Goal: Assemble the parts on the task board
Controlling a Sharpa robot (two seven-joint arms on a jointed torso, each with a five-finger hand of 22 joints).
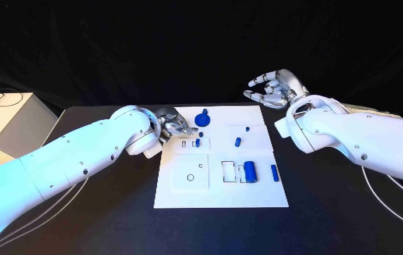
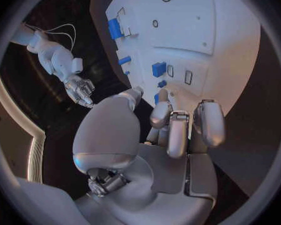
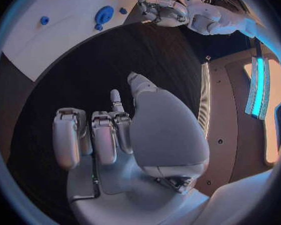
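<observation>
The white task board (image 1: 220,194) lies mid-table. My left hand (image 1: 175,122) hovers over its far left part, fingers curled down beside small blue parts (image 1: 198,141). In the left wrist view a blue sliver (image 2: 157,98) shows between thumb and fingers (image 2: 170,120); I cannot tell whether it is held. A round blue part (image 1: 202,118) stands just right of that hand. A blue cylinder (image 1: 249,171) and a thin blue bar (image 1: 275,172) lie at the near right. My right hand (image 1: 275,89) is raised off the board's far right corner, loosely curled, holding nothing.
A small blue piece (image 1: 237,142) sits mid-board. Rectangular slots (image 1: 227,170) and a round hole (image 1: 190,177) mark the near half. A white box (image 1: 21,121) stands beyond the table's left edge. Bare black table (image 1: 336,208) surrounds the board.
</observation>
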